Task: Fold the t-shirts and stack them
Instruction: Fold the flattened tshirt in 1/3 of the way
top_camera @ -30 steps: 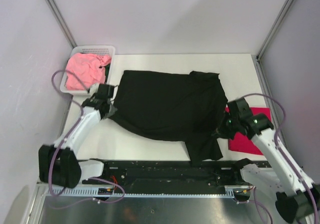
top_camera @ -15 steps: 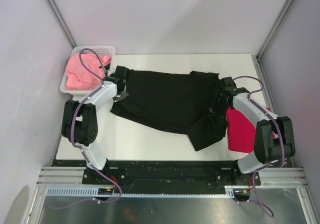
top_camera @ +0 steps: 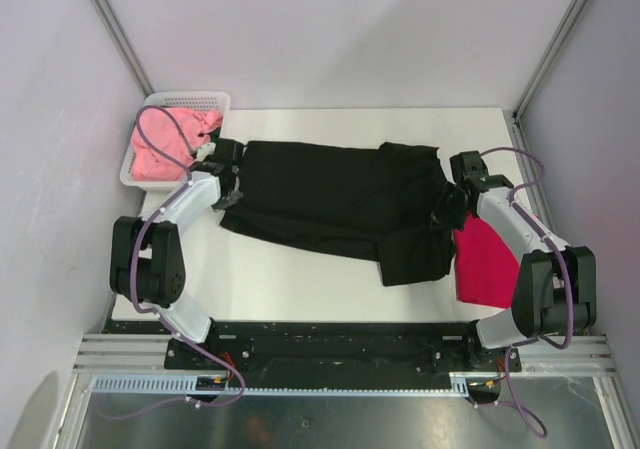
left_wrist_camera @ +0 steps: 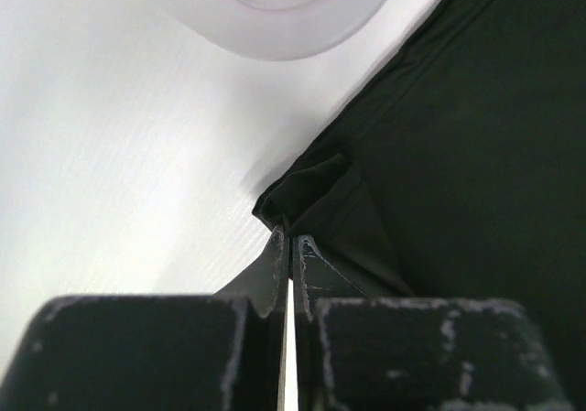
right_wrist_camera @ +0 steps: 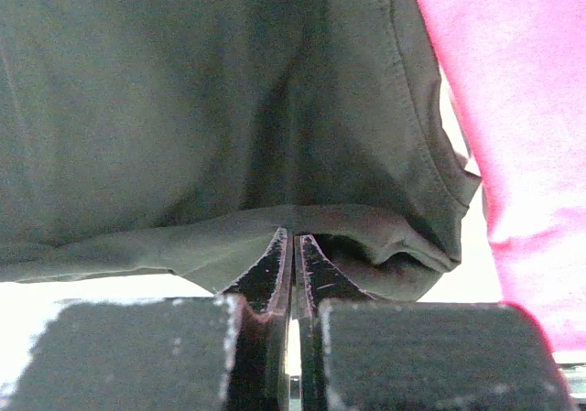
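The black t-shirt lies spread across the middle of the white table, plain side up. My left gripper is shut on its left edge; in the left wrist view the fingertips pinch a corner of black cloth. My right gripper is shut on the shirt's right edge, with a fold of black cloth over the jaw tips. The crimson t-shirt lies flat at the table's right, beside the black one. The salmon pink t-shirt sits crumpled in the basket.
The white mesh basket stands at the back left corner, close to my left arm. Metal frame posts rise at both back corners. Bare white table shows in front of the black shirt and behind it.
Both arms have carried the black shirt's edges a little way towards the back. The front part of the shirt now lies folded over, so the shirt is shorter front to back.
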Controlling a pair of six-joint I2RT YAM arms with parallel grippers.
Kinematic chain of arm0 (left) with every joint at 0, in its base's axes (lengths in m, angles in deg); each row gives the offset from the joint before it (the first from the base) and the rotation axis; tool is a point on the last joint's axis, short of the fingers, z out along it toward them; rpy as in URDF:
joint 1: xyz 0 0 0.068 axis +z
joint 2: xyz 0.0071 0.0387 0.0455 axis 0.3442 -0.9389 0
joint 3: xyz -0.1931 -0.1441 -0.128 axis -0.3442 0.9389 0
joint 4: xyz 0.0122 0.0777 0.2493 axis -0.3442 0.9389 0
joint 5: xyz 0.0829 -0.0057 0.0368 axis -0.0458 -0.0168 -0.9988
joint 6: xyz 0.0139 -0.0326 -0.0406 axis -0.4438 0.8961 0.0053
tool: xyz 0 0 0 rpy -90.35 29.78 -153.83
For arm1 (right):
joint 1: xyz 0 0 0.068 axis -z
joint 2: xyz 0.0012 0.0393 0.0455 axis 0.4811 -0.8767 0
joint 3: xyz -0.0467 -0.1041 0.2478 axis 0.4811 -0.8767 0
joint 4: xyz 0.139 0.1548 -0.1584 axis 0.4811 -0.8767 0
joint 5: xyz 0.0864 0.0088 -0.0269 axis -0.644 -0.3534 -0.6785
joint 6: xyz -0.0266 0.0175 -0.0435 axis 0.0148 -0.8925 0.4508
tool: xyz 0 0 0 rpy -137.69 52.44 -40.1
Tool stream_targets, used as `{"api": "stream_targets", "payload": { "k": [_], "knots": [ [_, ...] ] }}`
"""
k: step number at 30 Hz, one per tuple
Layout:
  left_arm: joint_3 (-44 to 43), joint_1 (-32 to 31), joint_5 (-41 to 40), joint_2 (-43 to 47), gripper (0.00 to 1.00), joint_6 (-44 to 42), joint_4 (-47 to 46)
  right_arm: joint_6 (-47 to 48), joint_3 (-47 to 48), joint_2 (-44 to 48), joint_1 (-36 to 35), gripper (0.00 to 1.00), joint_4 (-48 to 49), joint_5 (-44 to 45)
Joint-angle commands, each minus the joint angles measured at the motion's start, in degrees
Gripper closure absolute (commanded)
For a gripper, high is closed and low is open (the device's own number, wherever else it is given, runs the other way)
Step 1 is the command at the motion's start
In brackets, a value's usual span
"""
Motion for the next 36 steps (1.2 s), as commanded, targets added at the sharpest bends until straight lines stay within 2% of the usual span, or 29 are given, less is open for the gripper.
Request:
{"api": "stream_targets", "payload": {
  "k": [1,18,19,20,22,23,26,29,36],
  "knots": [
    [-0.3,1.0,-2.2,2.5,1.00,1.4,-0.8,1.5,2.0,1.6,1.3,1.00,-0.1,1.3],
    [-6.5,1.6,0.9,-6.2,1.00,-1.1,-1.8,2.0,1.9,-3.0,2.6,1.00,3.8,-0.1],
    [-6.9,1.7,1.5,-6.5,0.95,-1.6,-1.9,2.0,1.9,-3.4,2.7,1.00,4.2,-0.3],
    [-7.1,1.9,2.3,-6.6,0.84,-2.1,-2.1,2.1,1.9,-3.8,2.9,0.99,4.5,-0.5],
    [-6.7,2.3,3.7,-5.3,0.53,-3.1,-2.6,2.3,2.0,-4.5,3.3,0.93,5.1,-0.8],
    [-6.1,2.3,4.5,-4.1,0.44,-3.6,-3.1,2.4,1.9,-4.8,3.5,0.87,5.3,-1.1],
    [-2.4,2.4,5.5,1.7,0.33,-3.9,-4.1,2.5,1.9,-5.0,3.7,0.69,6.0,-1.5],
    [3.1,2.5,5.4,7.3,0.33,-3.1,-5.1,2.6,2.0,-4.3,3.9,0.60,6.5,-1.9],
    [8.2,3.8,6.5,8.0,0.56,-2.8,-6.0,3.1,2.0,0.0,3.0,0.57,5.1,-1.1]
  ]
}}
